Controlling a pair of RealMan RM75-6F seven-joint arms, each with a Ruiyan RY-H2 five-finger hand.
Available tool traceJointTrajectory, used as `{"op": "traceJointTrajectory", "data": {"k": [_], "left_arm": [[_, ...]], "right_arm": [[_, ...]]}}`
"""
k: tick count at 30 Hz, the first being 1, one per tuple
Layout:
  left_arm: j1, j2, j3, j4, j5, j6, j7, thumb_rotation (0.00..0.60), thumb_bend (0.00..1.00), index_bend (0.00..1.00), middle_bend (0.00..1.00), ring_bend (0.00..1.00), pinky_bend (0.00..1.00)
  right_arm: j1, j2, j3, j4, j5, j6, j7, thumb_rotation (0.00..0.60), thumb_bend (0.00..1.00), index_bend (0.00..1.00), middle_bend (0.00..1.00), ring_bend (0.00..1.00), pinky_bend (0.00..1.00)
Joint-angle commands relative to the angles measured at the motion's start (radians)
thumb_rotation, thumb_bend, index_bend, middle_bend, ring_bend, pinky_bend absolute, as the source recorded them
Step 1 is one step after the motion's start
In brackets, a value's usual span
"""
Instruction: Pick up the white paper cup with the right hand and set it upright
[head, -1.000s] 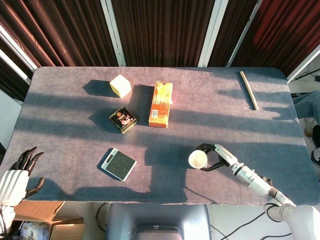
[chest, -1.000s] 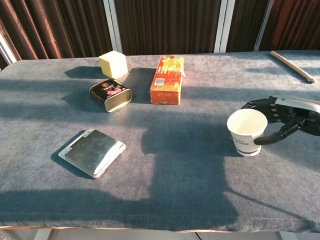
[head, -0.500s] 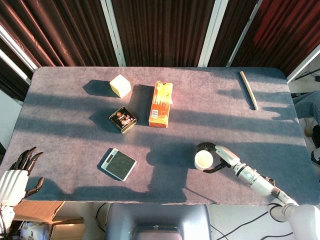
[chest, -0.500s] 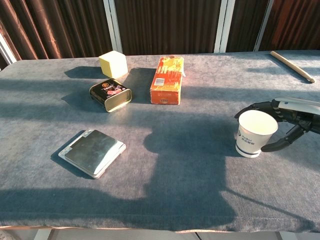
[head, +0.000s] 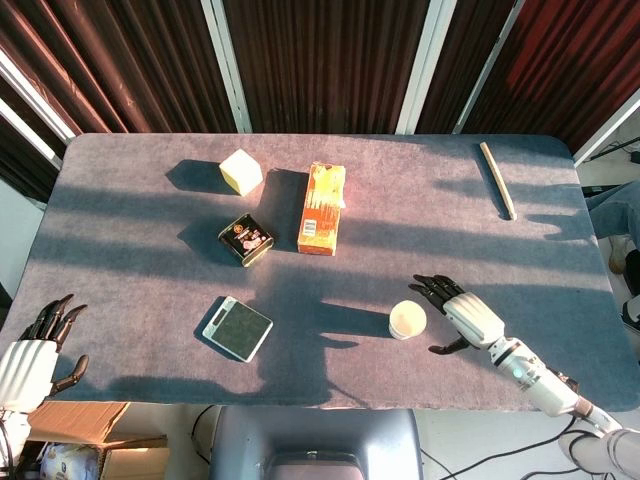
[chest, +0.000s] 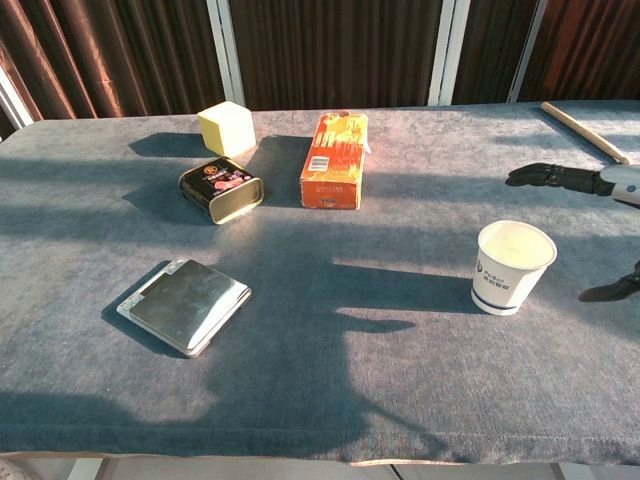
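**Cup upright, right hand drawn clear**

The white paper cup (head: 407, 320) stands on its base on the tabletop (head: 150, 250), long axis vertical, mouth up, near the front right. Half a second ago the right hand (head: 468, 318) curled around it; now it sits beside the cup, apart from it, fingers (chest: 545, 176) spread and holding nothing. The left hand (head: 28, 357) hangs off the front left corner, fingers apart.
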Motion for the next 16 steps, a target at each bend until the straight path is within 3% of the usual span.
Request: {"op": "traceJointTrajectory", "data": {"k": [1, 7, 16], "left_arm": [[0.002, 0.0, 0.0, -0.001, 0.002, 0.005, -0.001, 0.6, 0.38, 0.15, 0.02, 0.0, 0.28], [0.003, 0.0, 0.0, 0.0, 0.003, 0.007, -0.001, 0.6, 0.38, 0.15, 0.02, 0.0, 0.28], [0.003, -0.004, -0.001, 0.0, 0.001, 0.008, 0.009, 0.6, 0.38, 0.15, 0.02, 0.0, 0.28]], "right_arm": [[-0.179, 0.134, 0.086, -0.405, 0.152, 0.2, -0.556, 0.6, 0.27, 0.0, 0.0, 0.0, 0.02], [-0.251, 0.104, 0.12, -0.439, 0.191, 0.284, -0.678, 0.6, 0.26, 0.0, 0.0, 0.0, 0.08], [-0.272, 0.101, 0.152, -0.444, 0.231, 0.252, -0.707, 0.6, 0.27, 0.0, 0.0, 0.0, 0.09]]}}
